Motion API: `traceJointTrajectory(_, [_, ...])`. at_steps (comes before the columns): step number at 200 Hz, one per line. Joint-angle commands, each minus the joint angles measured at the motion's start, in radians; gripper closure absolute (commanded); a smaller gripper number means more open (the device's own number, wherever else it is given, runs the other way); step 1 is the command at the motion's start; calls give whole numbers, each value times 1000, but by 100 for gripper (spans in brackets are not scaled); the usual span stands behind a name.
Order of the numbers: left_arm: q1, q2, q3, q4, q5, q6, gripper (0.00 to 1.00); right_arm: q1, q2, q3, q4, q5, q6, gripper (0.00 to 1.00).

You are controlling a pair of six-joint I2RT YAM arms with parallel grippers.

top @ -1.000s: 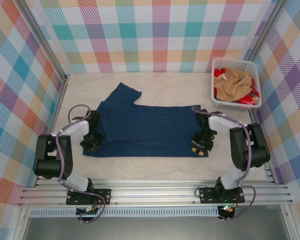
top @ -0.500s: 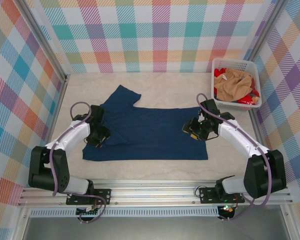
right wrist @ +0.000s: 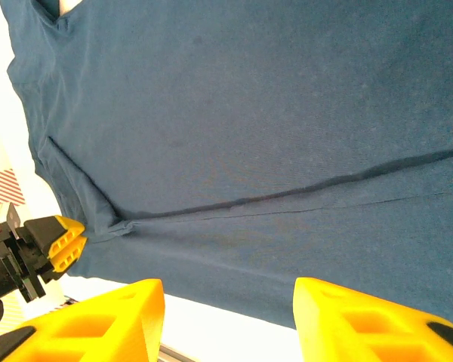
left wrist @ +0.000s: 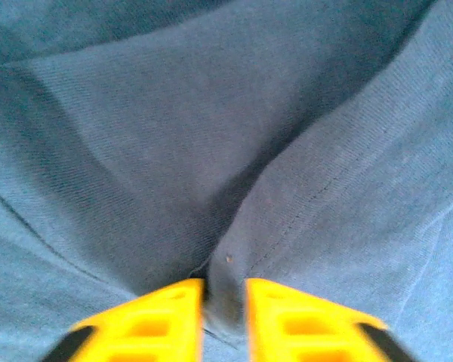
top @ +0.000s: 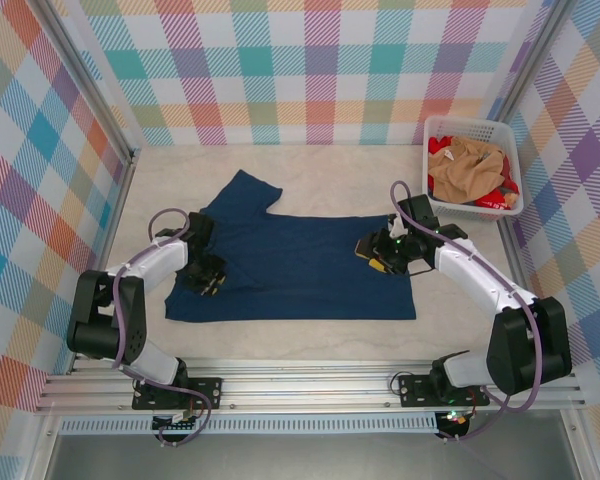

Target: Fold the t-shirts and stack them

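A navy blue t-shirt [top: 300, 265] lies spread on the table, one sleeve pointing to the far left. My left gripper [top: 208, 275] sits on its left side. In the left wrist view its yellow fingers [left wrist: 174, 313] are shut on a raised fold of the navy cloth [left wrist: 211, 136]. My right gripper [top: 372, 258] hovers over the shirt's right part. In the right wrist view it [right wrist: 228, 317] stands open above the shirt with nothing between its fingers. A crease runs across the shirt [right wrist: 249, 128] toward the left gripper [right wrist: 57, 241]. Tan-orange [top: 470, 165] and red [top: 495, 195] t-shirts lie bunched in the basket.
The white plastic basket [top: 435, 125] stands at the back right corner against the checked wall. Bare table lies behind the shirt and in a strip between its near hem and the metal rail [top: 310, 385] at the front.
The right gripper left the shirt's near right corner, moved farther and left over the shirt, and opened. The left gripper moved slightly farther, opened, then shut on a fold at the left side.
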Motion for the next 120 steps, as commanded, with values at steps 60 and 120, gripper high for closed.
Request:
traceJointTrajectory(60, [-73, 89, 187, -22, -32, 83, 100, 6, 18, 21, -9, -8, -5, 53])
traceJointTrajectory(120, [-151, 307, 449, -107, -50, 237, 100, 5, 44, 46, -23, -6, -13, 53])
